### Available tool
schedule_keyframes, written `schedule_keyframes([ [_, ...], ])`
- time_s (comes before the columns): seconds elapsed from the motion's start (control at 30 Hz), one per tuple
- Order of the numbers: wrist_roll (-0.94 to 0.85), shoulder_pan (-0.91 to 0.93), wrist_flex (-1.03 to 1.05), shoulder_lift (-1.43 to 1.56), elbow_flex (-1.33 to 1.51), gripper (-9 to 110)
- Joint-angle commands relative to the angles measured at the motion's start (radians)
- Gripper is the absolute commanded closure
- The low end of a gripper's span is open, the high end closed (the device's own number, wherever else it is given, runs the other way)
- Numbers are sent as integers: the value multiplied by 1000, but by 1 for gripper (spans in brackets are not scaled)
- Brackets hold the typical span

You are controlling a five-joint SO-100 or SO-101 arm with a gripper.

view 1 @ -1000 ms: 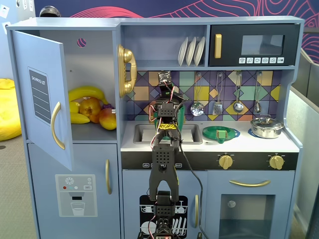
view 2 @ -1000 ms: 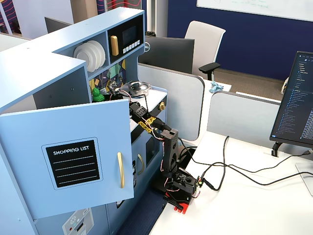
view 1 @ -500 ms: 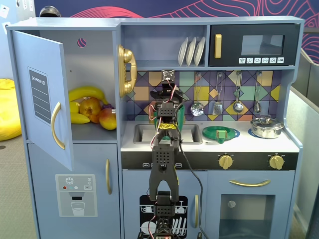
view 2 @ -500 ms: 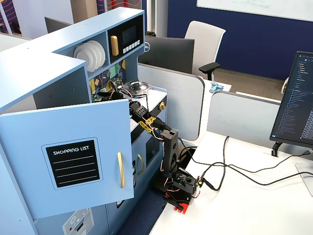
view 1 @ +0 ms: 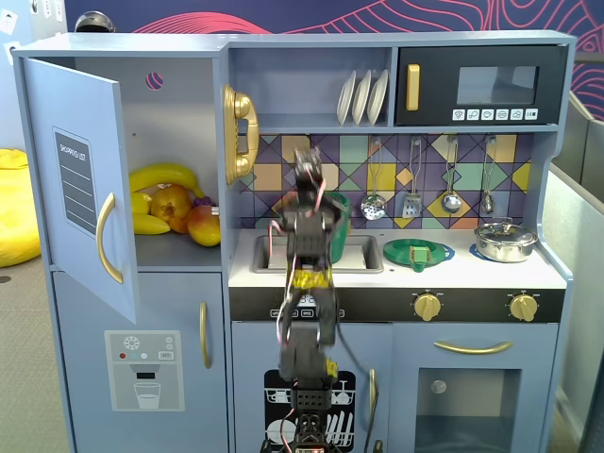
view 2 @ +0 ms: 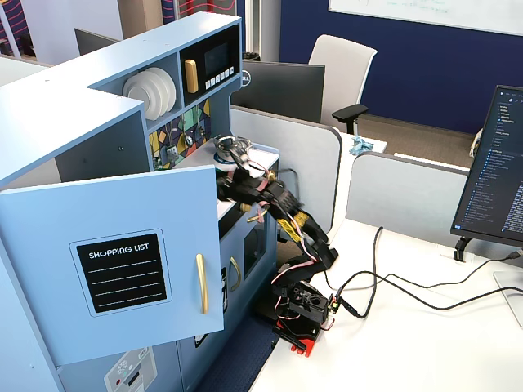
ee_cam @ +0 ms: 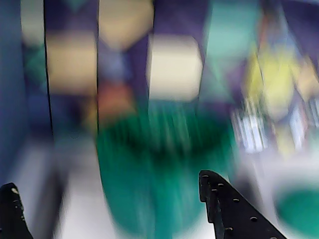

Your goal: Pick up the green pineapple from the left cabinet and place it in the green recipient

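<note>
The left cabinet (view 1: 179,123) stands with its door (view 1: 80,189) swung open; a banana and orange-red fruits lie inside. The green pineapple is not visible in any view. The green recipient (view 1: 338,212) stands at the back of the sink, mostly covered by the blurred arm. The wrist view shows it as a large green smear (ee_cam: 164,184) just ahead of the fingers. My gripper (ee_cam: 105,180) is open with nothing between its black fingers (ee_cam: 219,204). In a fixed view the gripper (view 1: 307,170) hangs blurred above the recipient, in front of the backsplash.
A flat green dish (view 1: 418,252) and a steel pot (view 1: 505,241) sit on the counter right of the sink (view 1: 363,253). Utensils (view 1: 413,198) hang on the backsplash. A black microwave (view 1: 481,85) is at top right. Cables (view 2: 392,290) cross the white desk.
The arm has swung back from the backsplash and is blurred by motion. The green thing seen at the gripper one second ago no longer shows.
</note>
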Motion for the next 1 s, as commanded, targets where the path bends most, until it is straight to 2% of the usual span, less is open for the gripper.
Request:
schedule_keyframes([
  [0.0, 80, 44, 115, 244, 307, 62],
  [0.1, 100, 44, 115, 360, 555, 67],
  [0.23, 72, 6, 129, 483, 804, 92],
  [0.33, 92, -35, 98, 538, 936, 101],
  [0.6, 201, -44, 17, 646, 1262, 101],
  [0.77, 365, -103, 176, 640, 1264, 101],
  [0.97, 319, -60, 485, 676, 1264, 101],
])
